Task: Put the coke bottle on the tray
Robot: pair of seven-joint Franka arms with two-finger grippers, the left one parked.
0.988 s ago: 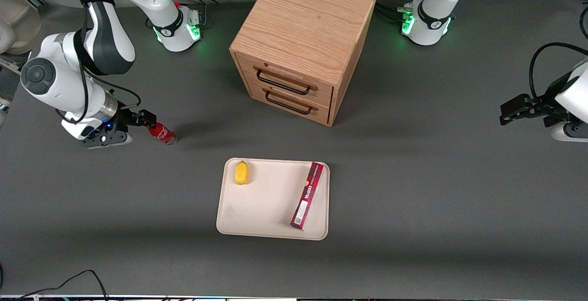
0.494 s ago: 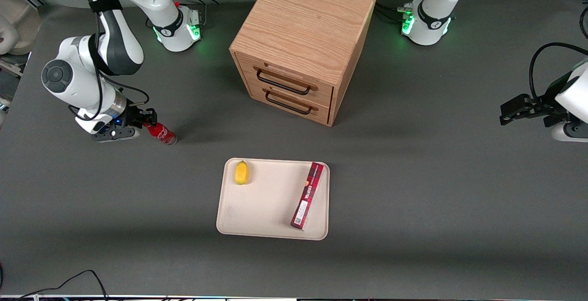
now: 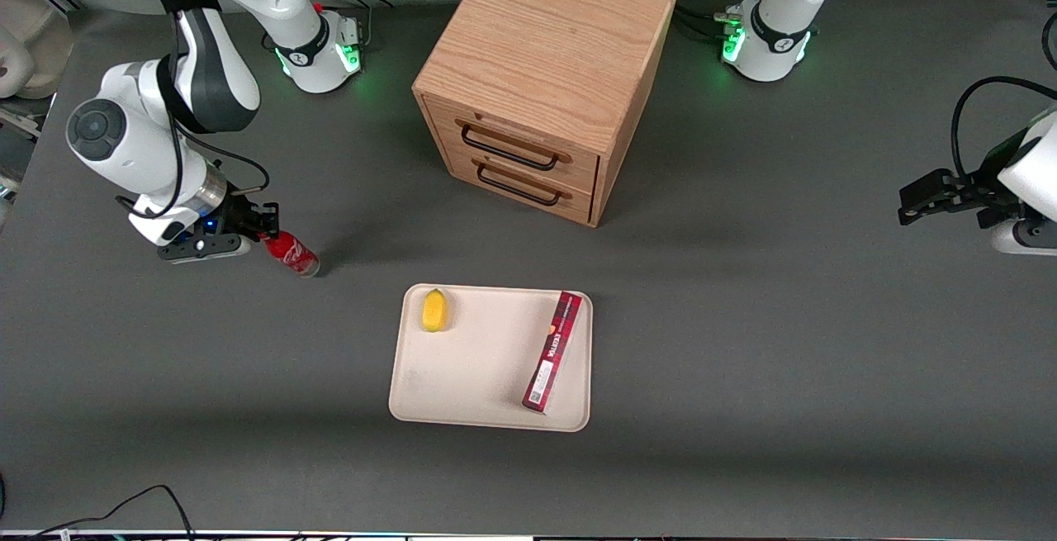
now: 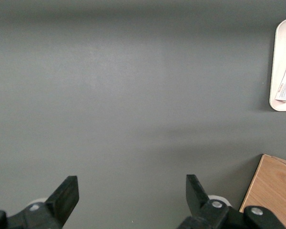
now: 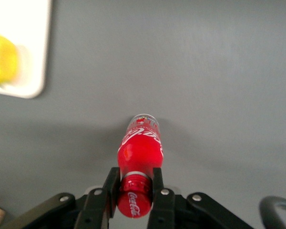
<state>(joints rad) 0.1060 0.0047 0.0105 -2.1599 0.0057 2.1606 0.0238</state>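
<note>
The gripper (image 3: 263, 223) fingers (image 5: 157, 183) are clamping the coke bottle's (image 3: 291, 253) neck, at ten o'clock from the tray (image 3: 487, 363).

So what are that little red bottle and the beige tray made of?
The coke bottle, held at its neck by the gripper, looks like glossy plastic: it is shiny, with a clear base. The tray looks matte, probably plastic or moulded fibre; it shows no shine.
</note>
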